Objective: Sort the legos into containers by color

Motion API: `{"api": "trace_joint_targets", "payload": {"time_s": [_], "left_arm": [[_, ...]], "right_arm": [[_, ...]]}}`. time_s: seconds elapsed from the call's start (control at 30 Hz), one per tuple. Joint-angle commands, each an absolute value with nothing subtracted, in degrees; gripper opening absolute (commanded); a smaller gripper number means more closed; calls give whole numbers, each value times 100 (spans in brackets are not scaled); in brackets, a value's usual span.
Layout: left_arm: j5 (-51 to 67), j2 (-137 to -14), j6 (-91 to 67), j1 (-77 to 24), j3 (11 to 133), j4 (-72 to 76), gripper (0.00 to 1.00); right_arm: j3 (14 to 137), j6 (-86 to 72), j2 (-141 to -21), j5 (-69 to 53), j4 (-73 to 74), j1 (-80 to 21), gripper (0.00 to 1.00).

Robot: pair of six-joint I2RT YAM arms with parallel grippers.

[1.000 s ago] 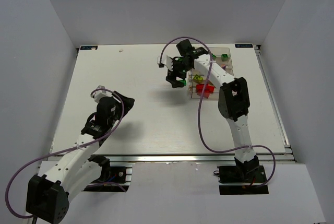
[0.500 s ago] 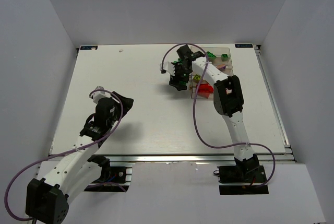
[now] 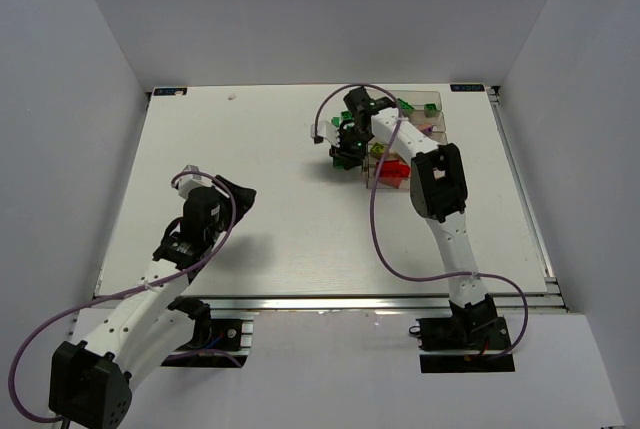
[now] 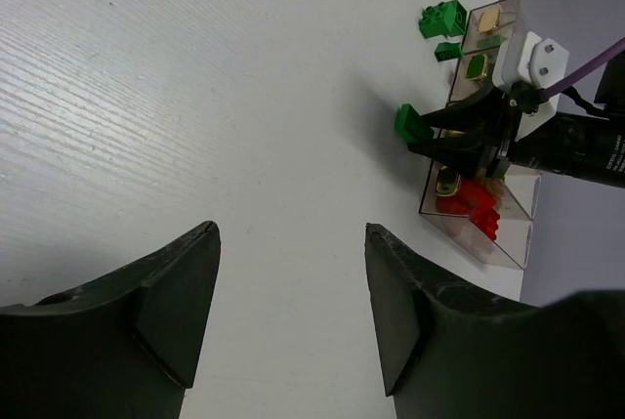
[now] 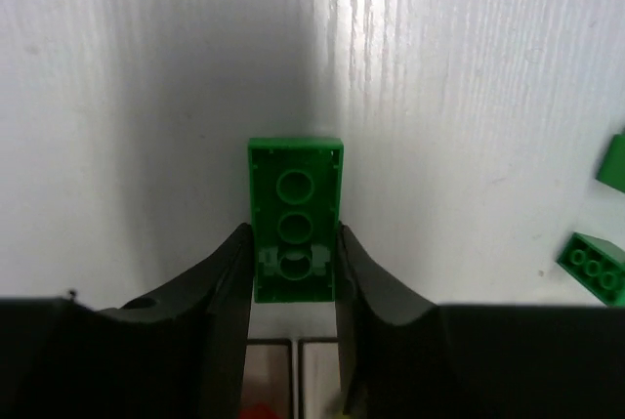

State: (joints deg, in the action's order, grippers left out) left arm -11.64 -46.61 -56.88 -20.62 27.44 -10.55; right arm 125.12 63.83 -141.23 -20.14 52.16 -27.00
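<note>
My right gripper (image 5: 293,243) is shut on a dark green lego (image 5: 293,204), its hollow underside facing the camera, low over the table right beside the containers (image 3: 425,134). The left wrist view shows that same lego (image 4: 412,124) at the tips of the right gripper (image 4: 439,136). Red legos (image 4: 479,206) lie in the nearest bin, and yellow-green ones (image 3: 380,150) in the bin behind it. More green legos (image 4: 441,19) lie loose to the left of the bins. My left gripper (image 4: 291,233) hangs open over bare table at the near left, holding nothing.
Two loose green legos (image 5: 594,265) lie on the table behind the held one. The right arm's purple cable (image 3: 380,239) loops over the table in front of the bins. A raised rail (image 3: 520,189) runs along the table's right edge.
The right gripper's jaws have closed on the green lego after standing wide open, and the gripper has shifted slightly right toward the bins. The left arm has not moved.
</note>
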Motion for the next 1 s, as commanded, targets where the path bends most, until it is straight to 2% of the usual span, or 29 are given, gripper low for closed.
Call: {"api": "trace_joint_targets", "payload": {"time_s": [0.0, 0.03, 0.1, 0.2, 0.4, 0.5, 0.57, 0.7, 0.97], "left_arm": [[-1239, -4641, -5687, -2074, 2707, -1037, 71], [-1213, -4658, -5687, -2074, 2707, -1020, 71], [-1178, -4737, -5669, -2074, 2716, -941, 71], [-1090, -4860, -5643, -2074, 2733, -835, 71], [-976, -4931, -5625, -2074, 2733, -668, 71], [-958, -4922, -5625, -2074, 2716, -668, 71], [-941, -4904, -5634, -2074, 2681, -642, 71], [-905, -4904, -5660, -2074, 2646, -563, 71], [-879, -4957, -5643, -2074, 2654, -536, 71]], "right_arm": [[12174, 6574, -14107, -2451, 5582, -2681, 31], [12060, 6539, -13924, -2513, 5503, -2681, 21], [11779, 6373, -13712, -2820, 5336, -2672, 15], [11795, 5917, -13308, -3382, 5063, -2672, 0], [11962, 3941, -12631, -4113, 3712, -2365, 0], [11778, 2377, -12367, -3842, 2446, -1970, 0], [11864, 1386, -12357, -3247, 2006, -1663, 0], [12304, 660, -12673, -2357, 1583, -1240, 0], [12436, 623, -13192, -1996, 958, -484, 0]]}}
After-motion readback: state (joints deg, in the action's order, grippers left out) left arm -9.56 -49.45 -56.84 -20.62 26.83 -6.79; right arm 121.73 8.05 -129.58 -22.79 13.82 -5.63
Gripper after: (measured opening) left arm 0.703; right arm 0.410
